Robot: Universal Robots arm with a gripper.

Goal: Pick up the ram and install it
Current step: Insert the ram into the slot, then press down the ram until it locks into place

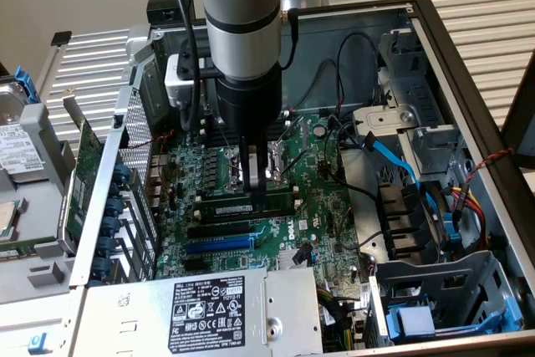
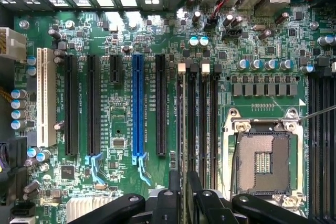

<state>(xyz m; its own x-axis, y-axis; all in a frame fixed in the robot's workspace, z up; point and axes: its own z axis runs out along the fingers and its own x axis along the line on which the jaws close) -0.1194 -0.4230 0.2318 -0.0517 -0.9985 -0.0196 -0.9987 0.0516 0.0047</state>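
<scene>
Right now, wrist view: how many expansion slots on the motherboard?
6. White slot, then two long black slots, a short black slot, the blue slot, then another long black slot beside the memory slots. Others may sit out of frame.

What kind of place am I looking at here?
Probably a computer repair or assembly bench, perhaps in a lab: an opened computer case lies on its side, its green motherboard bare, and a loose hard drive sits beside it.
</scene>
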